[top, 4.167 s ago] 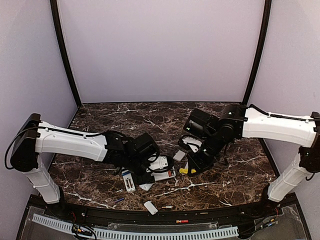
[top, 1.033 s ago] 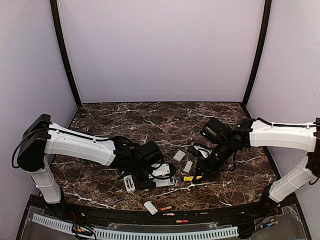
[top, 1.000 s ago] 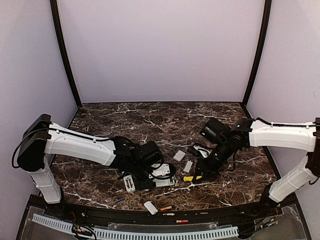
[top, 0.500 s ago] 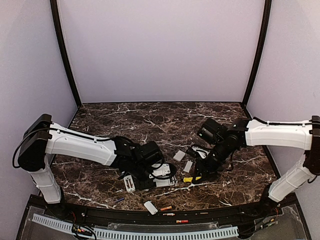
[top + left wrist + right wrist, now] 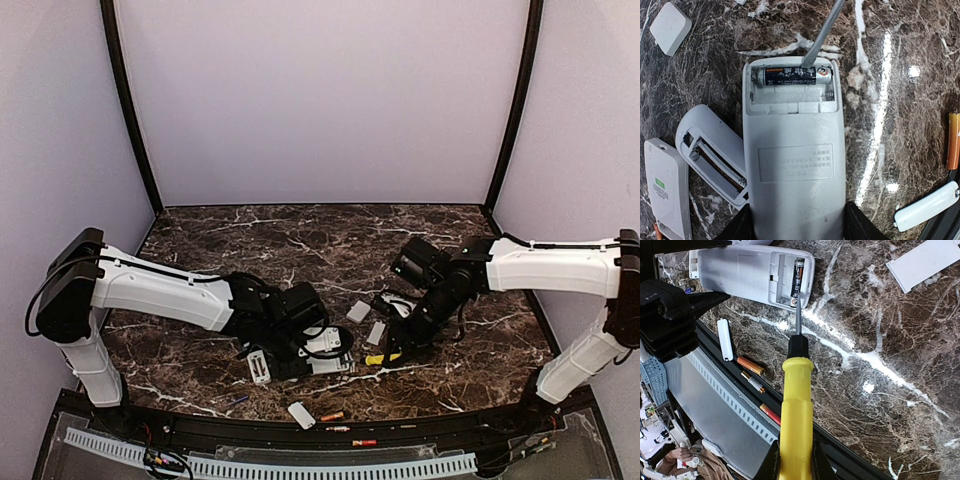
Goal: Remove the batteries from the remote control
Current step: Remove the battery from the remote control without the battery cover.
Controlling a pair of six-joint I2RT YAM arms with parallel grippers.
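One black battery (image 5: 791, 76) sits in right-end bay of grey remote (image 5: 795, 165). My left gripper (image 5: 796, 229) clamps remote; right gripper (image 5: 794, 462) clamps screwdriver (image 5: 796, 400), tip at battery end. I fear tip skidding, battery springing off near edge.

By the left wrist camera, the remote (image 5: 795, 150) has bare table (image 5: 910, 115) at 3 o'clock, out to a loose battery (image 5: 953, 147) and a cover (image 5: 927, 205). At 8 o'clock a second remote (image 5: 715, 160) lies just beside it, and the screwdriver (image 5: 822, 32) shaft bars 12 o'clock.
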